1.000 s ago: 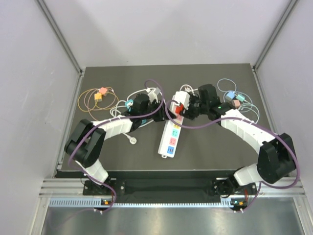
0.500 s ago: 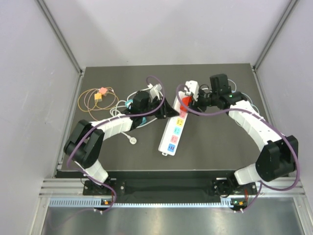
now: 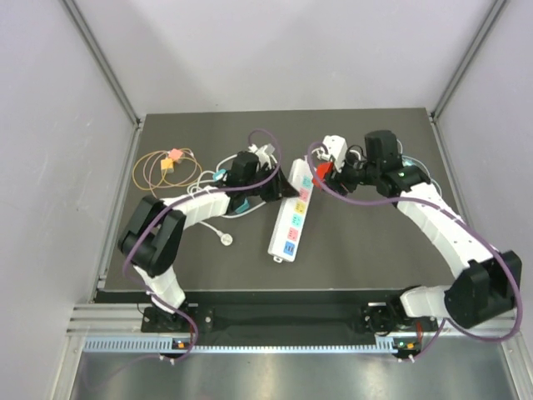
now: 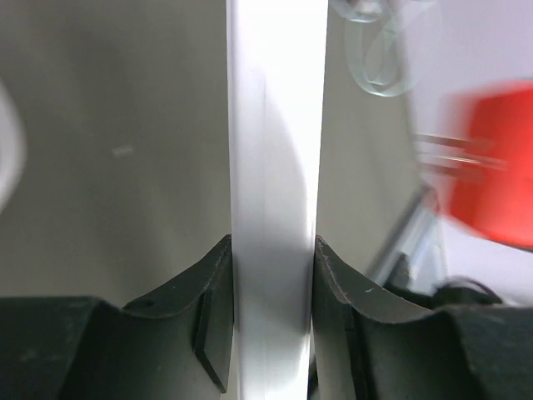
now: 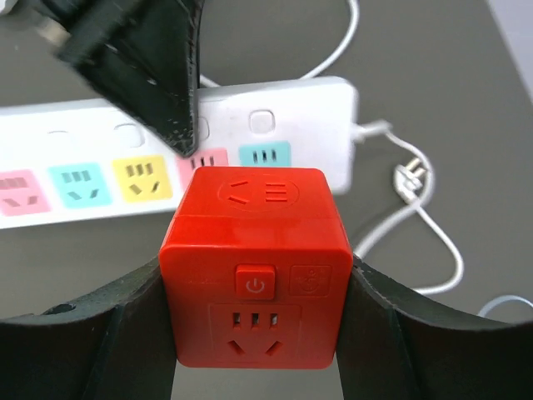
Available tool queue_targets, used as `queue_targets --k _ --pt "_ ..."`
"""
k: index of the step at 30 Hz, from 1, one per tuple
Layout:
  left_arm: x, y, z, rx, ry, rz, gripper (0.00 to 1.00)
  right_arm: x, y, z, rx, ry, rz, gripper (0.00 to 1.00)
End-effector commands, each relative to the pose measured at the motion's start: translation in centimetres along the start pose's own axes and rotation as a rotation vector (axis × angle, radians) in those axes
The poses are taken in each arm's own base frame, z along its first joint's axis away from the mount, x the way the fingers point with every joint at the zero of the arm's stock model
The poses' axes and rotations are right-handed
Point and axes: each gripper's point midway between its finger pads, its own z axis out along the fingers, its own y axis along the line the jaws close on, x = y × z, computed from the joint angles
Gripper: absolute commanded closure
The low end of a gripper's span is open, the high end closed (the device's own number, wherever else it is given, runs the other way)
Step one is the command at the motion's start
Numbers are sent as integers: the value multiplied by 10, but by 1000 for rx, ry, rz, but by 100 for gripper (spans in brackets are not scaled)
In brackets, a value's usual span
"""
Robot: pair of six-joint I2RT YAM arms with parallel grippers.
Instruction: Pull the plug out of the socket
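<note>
The long white power strip (image 3: 291, 215) with pastel outlets is held up off the dark table. My left gripper (image 3: 273, 190) is shut on its long side near the far end; in the left wrist view the white strip (image 4: 275, 150) fills the gap between my fingers (image 4: 215, 308). My right gripper (image 3: 326, 172) is shut on the red cube plug (image 3: 321, 171) and holds it beside and apart from the strip. In the right wrist view the plug (image 5: 254, 267) sits between both pads, above the strip (image 5: 275, 125), with its pins hidden.
The strip's white cord (image 5: 416, 208) curls to the right of its end. A loop of orange cable with small pink and yellow plugs (image 3: 166, 162) lies far left. A round white plug (image 3: 223, 239) lies near the left arm. A pale blue cable (image 3: 425, 179) lies behind the right arm.
The red plug has come off the strip: my right gripper carried it right and away. The strip's far end stayed about where it was, still held by my left gripper.
</note>
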Motion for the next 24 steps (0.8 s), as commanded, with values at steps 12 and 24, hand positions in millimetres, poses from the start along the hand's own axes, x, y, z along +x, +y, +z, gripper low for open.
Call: queue_targets --k 12,24 --pt "-6 36 13 -71 -6 -90 100 -54 -35 -67 288 -124 43 100" --pt "-22 35 59 21 -19 -209 100 13 -72 -119 440 -136 266 100"
